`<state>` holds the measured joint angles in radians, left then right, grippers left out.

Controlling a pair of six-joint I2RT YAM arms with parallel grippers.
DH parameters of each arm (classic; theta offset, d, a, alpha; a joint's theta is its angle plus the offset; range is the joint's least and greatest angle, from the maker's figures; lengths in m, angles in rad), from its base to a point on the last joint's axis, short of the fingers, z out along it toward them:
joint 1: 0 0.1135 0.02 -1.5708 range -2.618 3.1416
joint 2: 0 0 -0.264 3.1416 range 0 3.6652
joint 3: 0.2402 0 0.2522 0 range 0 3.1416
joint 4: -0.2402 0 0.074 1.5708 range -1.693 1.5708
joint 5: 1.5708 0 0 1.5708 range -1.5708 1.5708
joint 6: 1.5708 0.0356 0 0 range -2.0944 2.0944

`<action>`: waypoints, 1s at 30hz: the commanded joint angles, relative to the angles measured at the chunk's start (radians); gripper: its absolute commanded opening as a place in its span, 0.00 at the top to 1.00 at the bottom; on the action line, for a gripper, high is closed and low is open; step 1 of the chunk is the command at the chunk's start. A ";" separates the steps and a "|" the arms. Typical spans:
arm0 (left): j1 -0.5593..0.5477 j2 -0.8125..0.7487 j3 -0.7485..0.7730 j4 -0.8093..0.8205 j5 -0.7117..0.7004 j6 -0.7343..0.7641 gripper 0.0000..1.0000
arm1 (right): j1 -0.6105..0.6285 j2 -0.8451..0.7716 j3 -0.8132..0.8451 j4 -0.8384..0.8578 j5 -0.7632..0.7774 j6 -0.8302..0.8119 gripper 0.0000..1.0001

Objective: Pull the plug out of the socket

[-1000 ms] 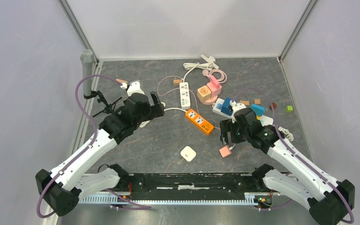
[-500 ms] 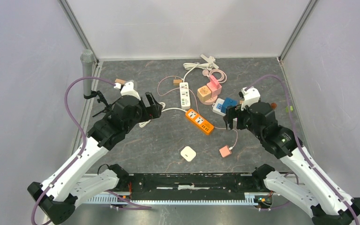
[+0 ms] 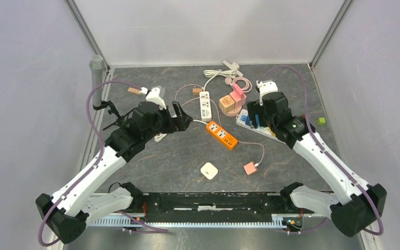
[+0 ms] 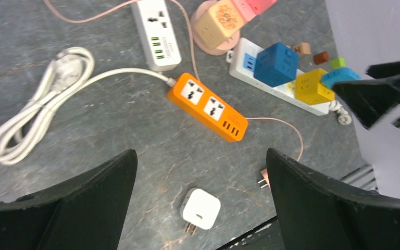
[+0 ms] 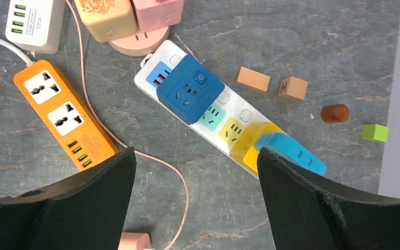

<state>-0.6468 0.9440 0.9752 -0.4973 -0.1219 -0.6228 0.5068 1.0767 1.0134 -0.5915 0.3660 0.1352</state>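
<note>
A white power strip [image 5: 213, 117] lies on the grey table with a dark blue cube adapter [image 5: 190, 96], a yellow cube [image 5: 250, 143] and a light blue plug [image 5: 291, 153] plugged into it. My right gripper [image 5: 195, 166] is open and empty, hovering well above this strip; in the top view the right gripper [image 3: 255, 115] covers part of it. My left gripper [image 4: 202, 156] is open and empty, above the table near the orange power strip [image 4: 207, 107]. The orange strip's sockets are empty; a thin pink cable runs past its end.
A white charger [image 3: 209, 170] and a pink plug [image 3: 249, 168] lie loose in front. A white USB strip [image 3: 204, 104] and tan and pink cubes [image 3: 233, 101] sit behind. A coiled white cable [image 4: 36, 112] lies left. Small wooden blocks [image 5: 252, 79] and a green block [image 5: 375, 133] lie right.
My right gripper has risen from beside the pink plug and moved back to over the white strip. My left gripper has shifted a little to the right. Both stay open.
</note>
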 commanded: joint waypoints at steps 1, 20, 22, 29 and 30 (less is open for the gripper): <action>0.003 0.079 0.009 0.152 0.144 -0.004 0.01 | -0.058 0.096 0.048 0.082 -0.125 -0.061 0.10; 0.000 0.707 0.327 0.293 0.390 -0.030 0.04 | -0.140 0.465 0.067 0.166 -0.021 0.314 0.11; -0.002 0.746 0.349 0.303 0.404 -0.032 0.04 | -0.139 0.490 0.080 0.136 0.042 0.368 0.12; -0.020 0.841 0.398 0.314 0.432 -0.049 0.09 | -0.136 0.523 0.058 0.170 0.062 0.405 0.32; -0.022 0.855 0.409 0.315 0.430 -0.054 0.09 | -0.133 0.522 0.058 0.179 0.056 0.400 0.36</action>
<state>-0.6533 1.7592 1.3216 -0.2276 0.2707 -0.6415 0.3820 1.5887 1.0573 -0.4316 0.3603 0.5045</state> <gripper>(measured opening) 0.922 0.713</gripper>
